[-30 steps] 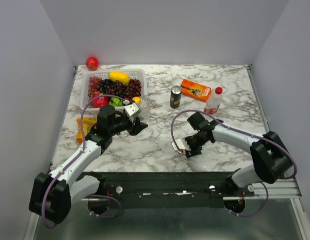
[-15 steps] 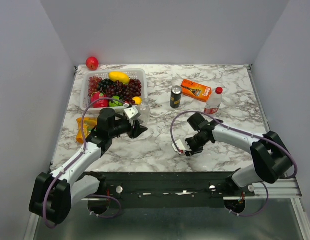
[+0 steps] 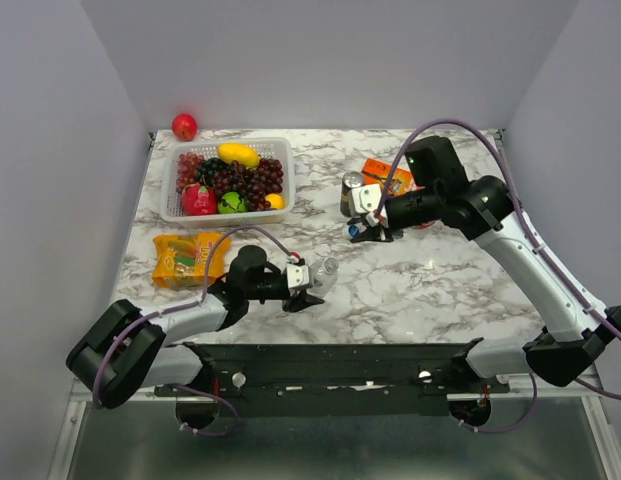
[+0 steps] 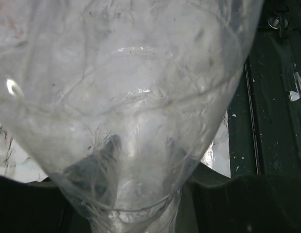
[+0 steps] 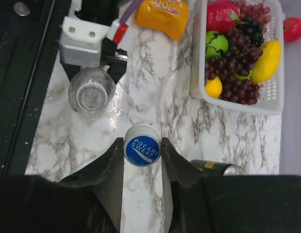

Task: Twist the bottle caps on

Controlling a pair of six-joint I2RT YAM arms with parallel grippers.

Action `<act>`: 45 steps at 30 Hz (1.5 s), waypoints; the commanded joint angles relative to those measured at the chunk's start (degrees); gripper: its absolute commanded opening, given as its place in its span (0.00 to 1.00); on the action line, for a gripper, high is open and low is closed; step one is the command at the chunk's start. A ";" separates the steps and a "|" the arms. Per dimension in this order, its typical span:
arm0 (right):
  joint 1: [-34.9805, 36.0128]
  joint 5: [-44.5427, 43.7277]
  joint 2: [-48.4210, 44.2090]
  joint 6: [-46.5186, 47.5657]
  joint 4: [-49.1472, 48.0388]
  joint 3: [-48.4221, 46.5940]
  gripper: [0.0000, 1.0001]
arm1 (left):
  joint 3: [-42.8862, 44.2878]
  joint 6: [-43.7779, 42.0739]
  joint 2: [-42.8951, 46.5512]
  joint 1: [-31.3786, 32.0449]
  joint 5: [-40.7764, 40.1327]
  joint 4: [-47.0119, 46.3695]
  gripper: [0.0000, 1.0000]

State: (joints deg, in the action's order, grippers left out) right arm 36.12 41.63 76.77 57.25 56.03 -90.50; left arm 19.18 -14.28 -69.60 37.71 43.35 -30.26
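My left gripper (image 3: 310, 286) lies low near the table's front edge, shut on the plain clear bottle (image 3: 327, 270). The bottle fills the left wrist view (image 4: 126, 111). In the right wrist view it stands upright with its mouth open (image 5: 92, 92), and the left gripper (image 5: 82, 46) is beside it. My right gripper (image 3: 367, 230) hangs raised over the table's middle, by the can. It is shut on the blue cap (image 5: 142, 145), which sits between both fingers (image 5: 104, 170). The labelled bottle and the red cap are hidden behind my right arm.
A white basket (image 3: 170, 205) of fruit stands at the back left, also seen in the right wrist view (image 5: 196, 58). An orange snack bag (image 3: 185, 257) lies in front of it. A dark can (image 3: 348, 185), an orange box (image 3: 375, 168) and a red apple (image 3: 184, 126) are at the back.
My left arm swung down toward the front edge, bringing the plain bottle with it. My right arm rose off the table and moved back toward the can, carrying the blue cap.
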 commanded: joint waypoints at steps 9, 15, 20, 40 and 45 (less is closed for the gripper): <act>7.64 -0.14 4.88 7.70 12.09 -1.96 0.29 | 2.53 -2.24 -5.37 0.61 2.70 -10.70 0.00; 8.70 -1.64 5.76 7.52 9.80 -1.43 0.29 | 2.79 -3.65 -5.28 0.61 2.18 -9.21 0.00; 9.23 -2.16 6.37 8.13 9.62 -1.70 0.30 | 3.14 -4.61 -5.19 0.61 2.70 -8.24 0.00; 11.61 -4.27 9.89 15.43 16.48 -4.07 0.32 | 2.09 -5.58 -4.31 0.61 0.42 -9.64 0.00; 11.52 -4.80 10.68 16.13 17.71 -3.63 0.33 | 2.00 -5.58 -3.96 0.61 -0.46 -10.26 0.00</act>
State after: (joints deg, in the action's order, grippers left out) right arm 47.20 38.68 85.62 71.66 69.41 -94.24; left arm 20.73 -21.10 -74.94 38.00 43.40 -33.78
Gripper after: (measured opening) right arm 0.379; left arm 0.505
